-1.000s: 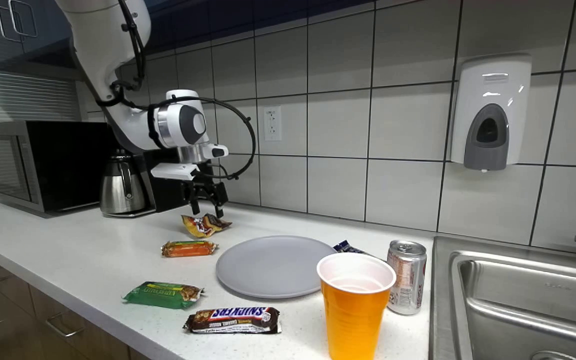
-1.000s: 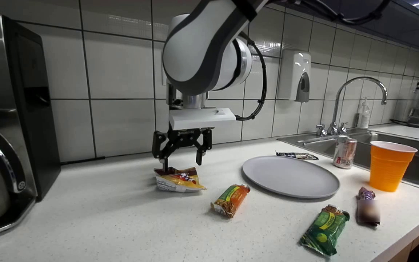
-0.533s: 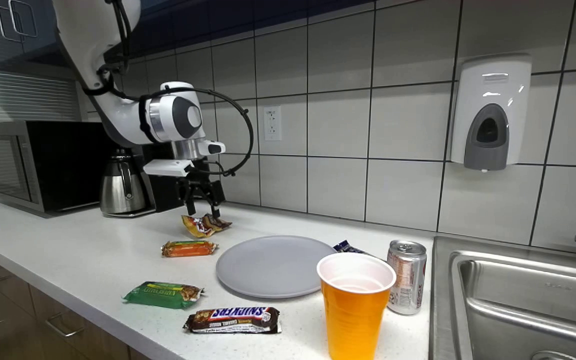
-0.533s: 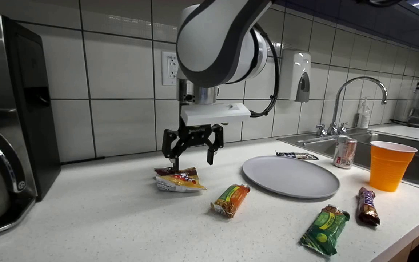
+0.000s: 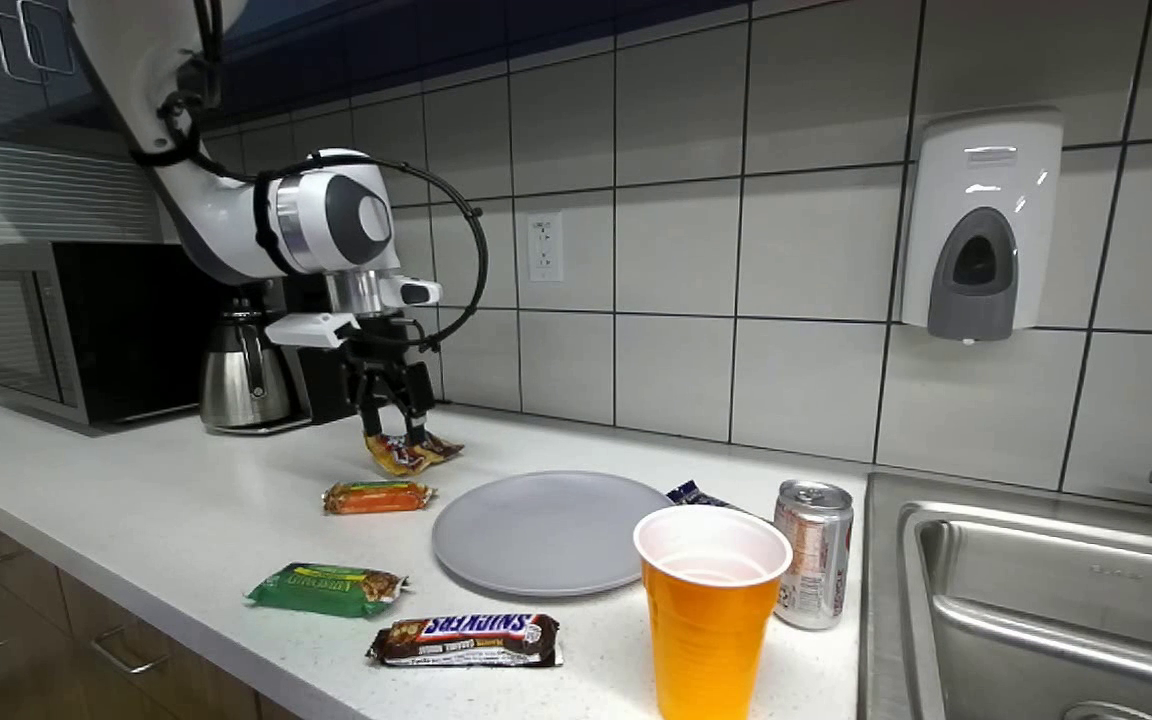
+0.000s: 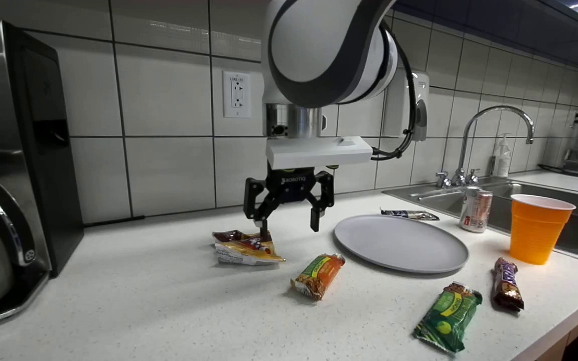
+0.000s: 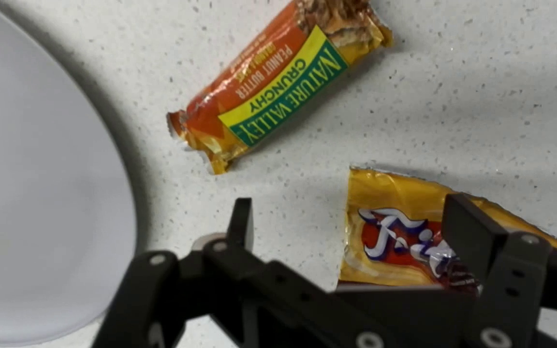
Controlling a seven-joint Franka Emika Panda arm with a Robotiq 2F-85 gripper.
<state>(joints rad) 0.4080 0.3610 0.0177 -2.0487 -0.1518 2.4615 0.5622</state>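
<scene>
The gripper [image 6: 289, 231] points straight down with its fingers spread wide and nothing held between them. The yellow wrapper [image 7: 394, 237] lies crumpled below it, off centre: one finger [image 7: 474, 237] stands over the printed face, while the opposite finger [image 7: 241, 222] stands over the counter [image 7: 290, 193], between wrapper and plate [image 7: 51, 203]. Whether the fingertip over the wrapper touches it, I cannot tell. For a sound pinch, the gripper would probably do best to rise slightly, so as not to drag the wrapper, then shift sideways away from the plate until the wrapper sits between both fingers; a wrist turn may help, since the wrapper looks longer along the closing line than across it. It looks thin and light, so a low, gentle squeeze on a raised fold should serve better than pressing down. As for edges, the plate's rim is near the opposite finger, and the orange granola bar [image 7: 273, 89] lies near the gap, on the side of the counter's front edge [image 5: 136, 598], which is well apart. The tiled wall [image 6: 168, 170] rises on the side across from that bar. The steel carafe [image 5: 236, 385] stands well apart on the side away from the plate, so sideways room seems best there.
</scene>
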